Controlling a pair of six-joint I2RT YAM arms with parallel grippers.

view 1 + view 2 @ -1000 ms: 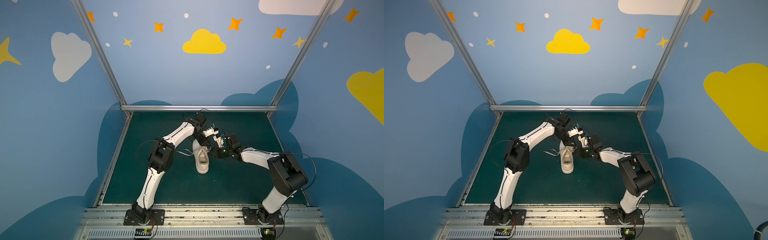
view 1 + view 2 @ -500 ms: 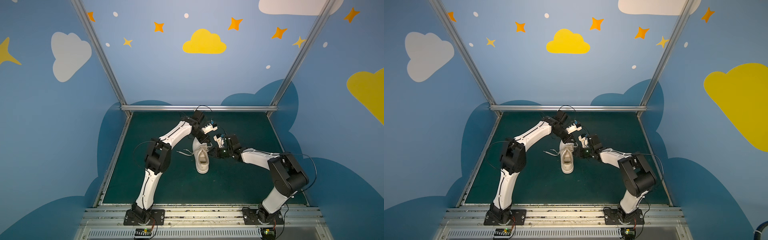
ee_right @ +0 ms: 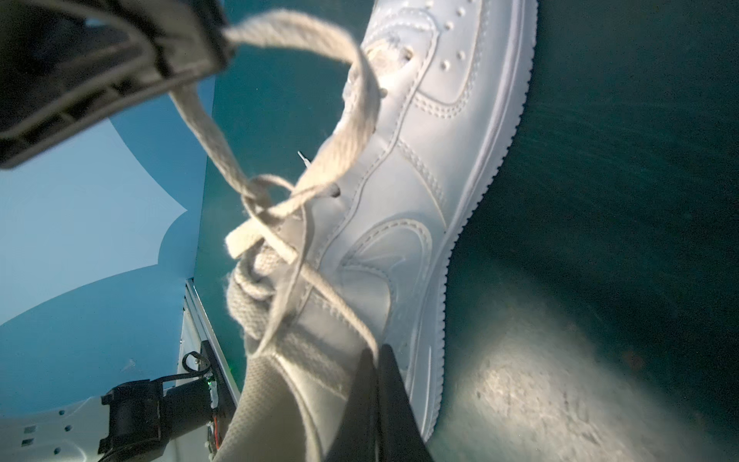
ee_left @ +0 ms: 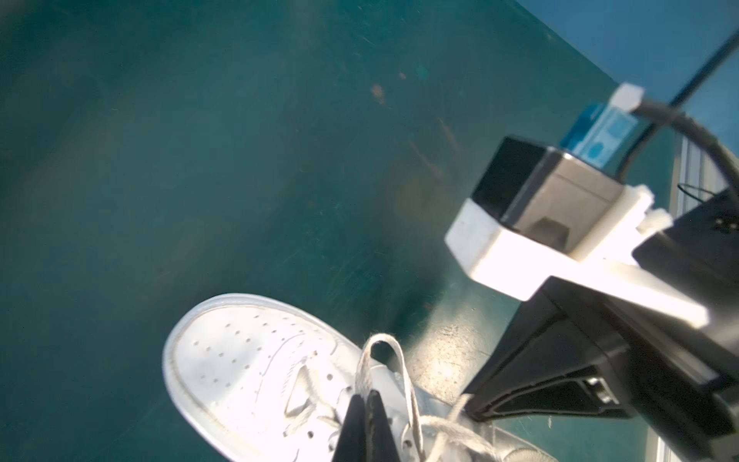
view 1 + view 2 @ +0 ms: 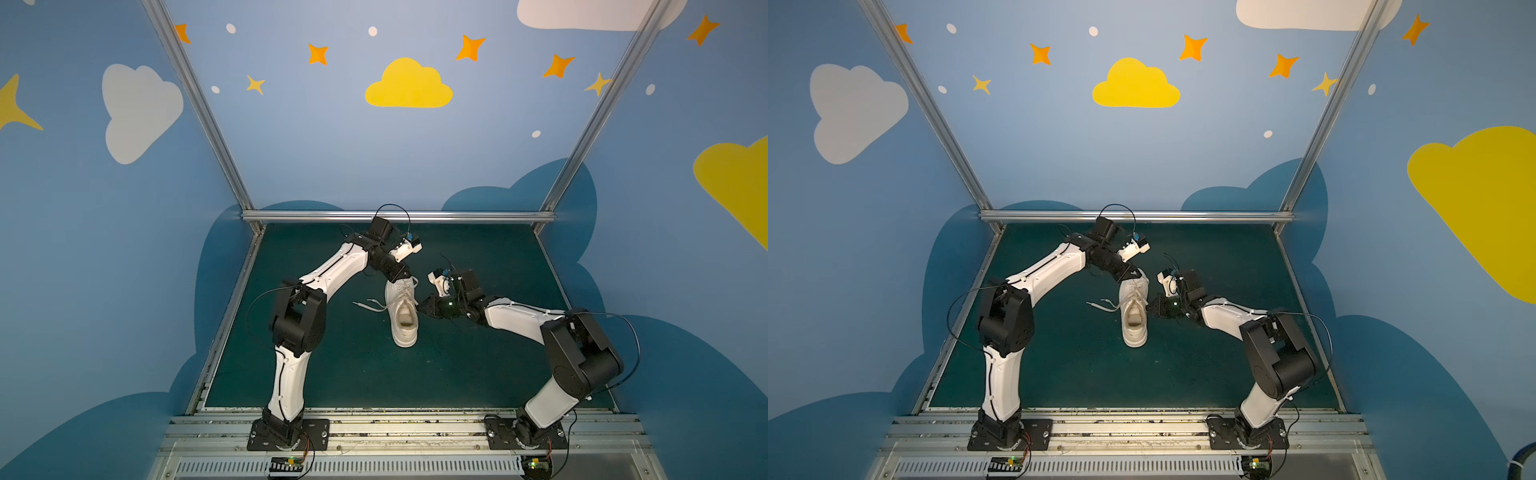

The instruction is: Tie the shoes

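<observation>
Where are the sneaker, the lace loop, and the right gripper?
sneaker (image 5: 405, 318), in a top view, on its insole.
lace loop (image 4: 382, 339), left wrist view, on the loop's bend.
right gripper (image 3: 376, 355), right wrist view, between its shut fingertips.

The sneaker (image 5: 402, 320) lies near the middle of the table (image 5: 332, 374), toe toward the back wall and heel toward the arm bases. The left gripper (image 5: 408, 277) hangs above the forefoot, a loop of the laces (image 3: 358, 116) caught between its fingers. The right gripper (image 5: 420, 308) sits at the sneaker's right side, just beside the collar, with a strand running to it. A loose lace end (image 5: 368, 306) lies on the table just left of the sneaker.
</observation>
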